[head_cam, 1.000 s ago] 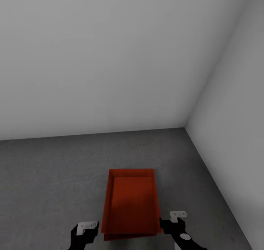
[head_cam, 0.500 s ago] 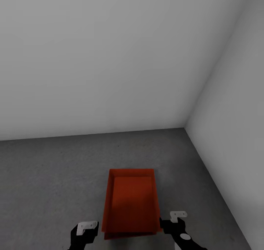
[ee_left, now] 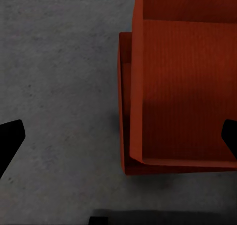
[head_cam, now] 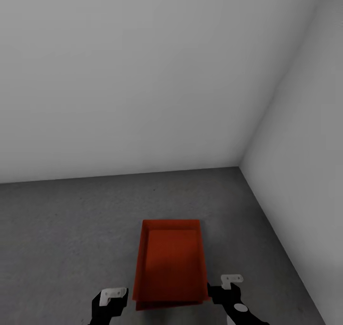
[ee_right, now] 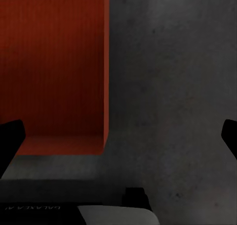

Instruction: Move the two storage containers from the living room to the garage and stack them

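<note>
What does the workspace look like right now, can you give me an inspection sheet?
Surface: dark grey concrete floor, bare around the bins.
Job's things: two orange-red bins, the upper bin sitting on the lower bin, slightly offset, near the corner.
Clutter: nothing seen.
Grippers: left gripper and right gripper flank the stack, both open, holding nothing; dark fingers spread wide apart.
Cables: nothing seen.
Surroundings: plain pale grey walls meeting in a corner.

Dim, flat light, soft shadows, slight blur
</note>
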Available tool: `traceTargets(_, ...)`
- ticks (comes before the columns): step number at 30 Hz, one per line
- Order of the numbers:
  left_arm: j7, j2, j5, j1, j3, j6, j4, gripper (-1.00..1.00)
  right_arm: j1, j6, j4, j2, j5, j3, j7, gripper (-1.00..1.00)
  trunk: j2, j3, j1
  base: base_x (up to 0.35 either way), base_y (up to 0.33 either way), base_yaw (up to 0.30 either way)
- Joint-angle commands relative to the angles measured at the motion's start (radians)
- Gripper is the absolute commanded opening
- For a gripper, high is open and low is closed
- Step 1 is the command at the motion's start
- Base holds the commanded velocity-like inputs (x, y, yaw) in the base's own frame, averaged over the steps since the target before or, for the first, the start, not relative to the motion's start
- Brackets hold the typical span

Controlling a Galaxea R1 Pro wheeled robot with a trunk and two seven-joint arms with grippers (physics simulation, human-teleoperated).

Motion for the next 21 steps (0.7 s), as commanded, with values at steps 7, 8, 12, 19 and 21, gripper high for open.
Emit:
traceTargets(7,-0.001,-0.001,0.000,-0.001,0.003,-0.003,0.001,1.00,-0.001,-0.003,0.001,0.000,0.001,0.003,-0.005,1.00,0.048,0.030,-0.026,0.000,0.000,0.000)
traceTargets(8,-0.001,-0.001,0.000,-0.001,0.003,-0.003,0.001,1.00,-0.001,-0.003,0.001,0.000,0.001,0.003,-0.005,1.00,0.048,0.031,-0.026,0.000,0.000,0.000)
traceTargets(12,-0.001,-0.001,0.000,-0.001,0.004,-0.003,0.001,1.00,-0.001,-0.002,0.001,0.000,0.001,0.003,-0.005,1.00,0.048,0.037,-0.026,0.000,0.000,0.000)
traceTargets(19,-0.001,-0.001,0.000,-0.001,0.004,-0.003,0.001,1.00,-0.001,-0.003,0.001,0.000,0.001,0.003,-0.005,1.00,0.048,0.042,-0.026,0.000,0.000,0.000)
traceTargets(21,-0.001,-0.001,0.000,-0.001,0.004,-0.003,0.001,1.00,-0.001,-0.003,0.001,0.000,0.001,0.003,-0.005,1.00,0.048,0.043,-0.026,0.000,0.000,0.000)
